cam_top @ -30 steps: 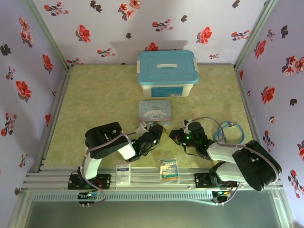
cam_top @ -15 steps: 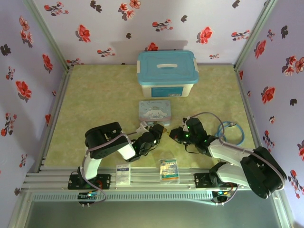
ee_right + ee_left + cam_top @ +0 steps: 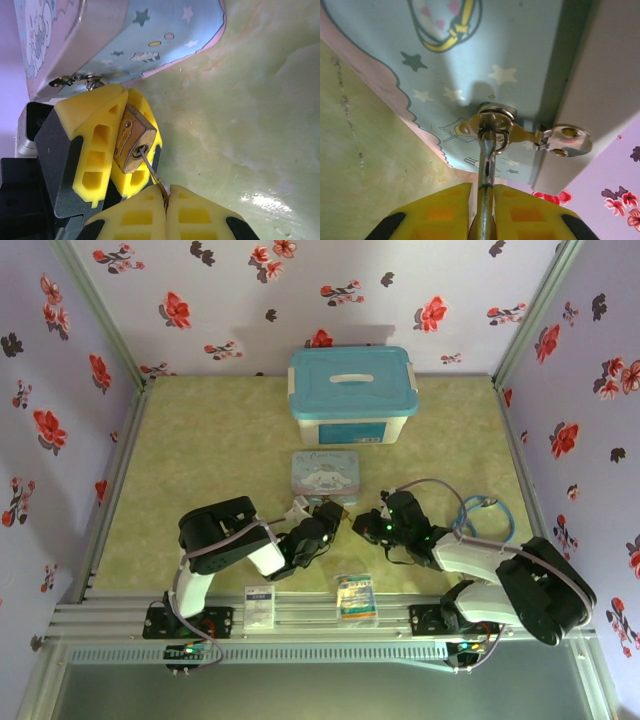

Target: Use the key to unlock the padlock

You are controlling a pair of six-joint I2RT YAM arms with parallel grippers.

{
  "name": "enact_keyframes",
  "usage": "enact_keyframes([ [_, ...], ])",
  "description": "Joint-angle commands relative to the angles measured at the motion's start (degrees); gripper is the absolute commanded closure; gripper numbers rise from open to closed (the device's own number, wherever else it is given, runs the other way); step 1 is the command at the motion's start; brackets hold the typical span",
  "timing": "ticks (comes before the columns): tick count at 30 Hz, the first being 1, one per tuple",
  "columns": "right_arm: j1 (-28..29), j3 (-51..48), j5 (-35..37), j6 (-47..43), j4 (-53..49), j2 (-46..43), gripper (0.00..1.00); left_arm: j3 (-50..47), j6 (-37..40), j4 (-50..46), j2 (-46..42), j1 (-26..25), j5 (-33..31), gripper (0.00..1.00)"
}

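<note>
Left end effector (image 3: 482,202) clamps the small brass padlock (image 3: 134,144), hung on the tin's (image 3: 325,476) clasp (image 3: 495,127). Right end effector (image 3: 166,196) pinches the thin key (image 3: 149,166), tip seated in the padlock. Both look like light, hard, slippery metal, so the key likely needs a firm pinch at its head.

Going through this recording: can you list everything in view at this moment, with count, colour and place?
storage box: one, white with blue lid, far centre.
cartoon tin: one, pale blue, just in front of the storage box.
padlock: one, brass, shackle hooked through the tin's hasp.
key: one, silvery, tip in the padlock's keyhole.
packets: two, pale printed, near edge.
cable: one loop, blue, right side.
left gripper: yellow fingers, shut on the padlock.
right gripper: yellow fingers, shut on the key.
</note>
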Motion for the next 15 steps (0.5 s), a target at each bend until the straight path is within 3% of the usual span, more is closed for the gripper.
enact_keyframes([
  [1,3.41,4.08,1.68,1.11,4.98,-2.65,1.0,2.18,-0.48,5.61,0.32,-2.51,7.91,1.0],
  [6,6.72,6.17,4.41,-4.4,-1.79,-3.83,1.0,1.89,-0.98,5.61,0.28,-1.83,7.84,1.0],
  [11,-1.45,0.12,-1.81,-0.36,5.7,-2.9,1.0,0.77,-0.69,5.57,-0.77,-1.76,7.91,1.0],
  [15,-4.91,-0.81,-4.73,-2.73,1.77,-5.47,1.0,-0.33,-0.97,5.59,-1.27,-1.77,7.26,1.0],
])
